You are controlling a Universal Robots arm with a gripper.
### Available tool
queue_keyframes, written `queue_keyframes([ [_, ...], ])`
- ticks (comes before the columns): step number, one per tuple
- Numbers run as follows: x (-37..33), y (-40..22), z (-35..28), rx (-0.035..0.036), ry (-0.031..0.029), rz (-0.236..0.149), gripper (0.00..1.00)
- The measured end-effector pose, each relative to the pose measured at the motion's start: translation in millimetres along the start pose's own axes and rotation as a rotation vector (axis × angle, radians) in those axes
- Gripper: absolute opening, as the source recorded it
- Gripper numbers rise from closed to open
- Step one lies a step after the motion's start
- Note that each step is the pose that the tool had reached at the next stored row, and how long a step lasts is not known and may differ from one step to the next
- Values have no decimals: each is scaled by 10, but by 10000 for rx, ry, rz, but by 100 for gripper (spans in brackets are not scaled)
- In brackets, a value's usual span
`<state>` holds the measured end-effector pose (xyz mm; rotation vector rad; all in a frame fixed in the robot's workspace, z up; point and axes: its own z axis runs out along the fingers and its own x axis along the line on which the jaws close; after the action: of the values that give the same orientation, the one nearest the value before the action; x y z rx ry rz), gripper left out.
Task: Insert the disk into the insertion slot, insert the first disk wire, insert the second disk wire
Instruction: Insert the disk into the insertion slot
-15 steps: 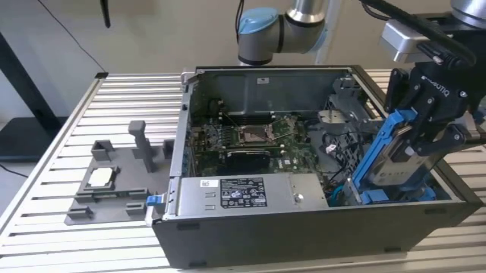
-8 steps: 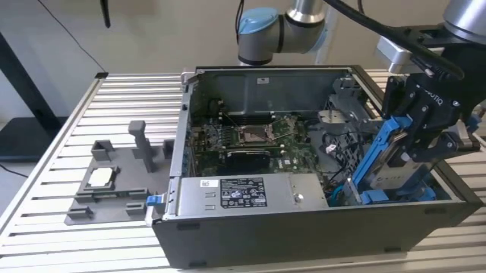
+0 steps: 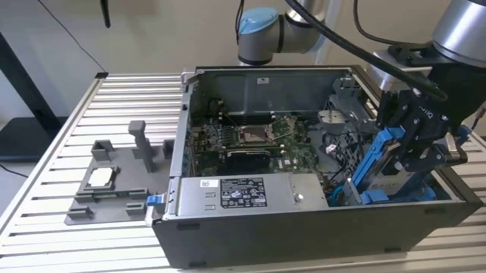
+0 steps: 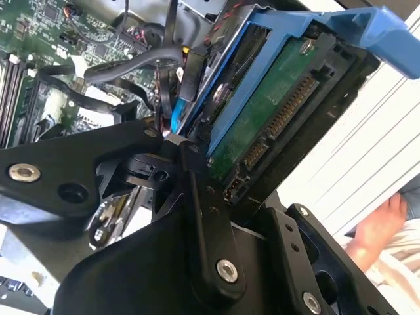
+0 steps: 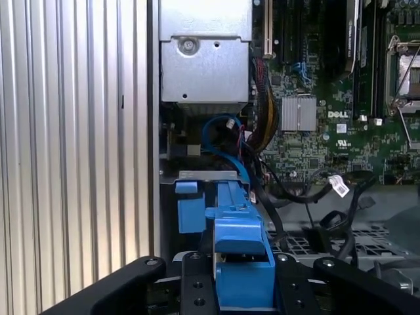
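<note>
The gripper [image 3: 411, 156] has its jaws clamped on the disk [image 3: 379, 165], holding it on edge at one corner of the computer case [image 3: 319, 239], probably to line it up with the slot. Inside the case, loose black cables [image 5: 308, 197] crowd that corner, and the power-supply box [image 3: 243, 193] sits alongside.

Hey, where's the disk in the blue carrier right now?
In the exterior view the disk stands nearly upright at the view's right end of the open computer case, clamped in the pincer, right of the grey power-supply box.
</note>
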<state>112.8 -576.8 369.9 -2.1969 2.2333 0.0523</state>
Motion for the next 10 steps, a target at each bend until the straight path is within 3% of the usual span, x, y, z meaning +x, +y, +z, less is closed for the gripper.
queue_keyframes([
  [3, 1, 0, 35, 2, 9, 3, 33],
  [10, 1, 0, 38, 2, 10, 2, 33],
])
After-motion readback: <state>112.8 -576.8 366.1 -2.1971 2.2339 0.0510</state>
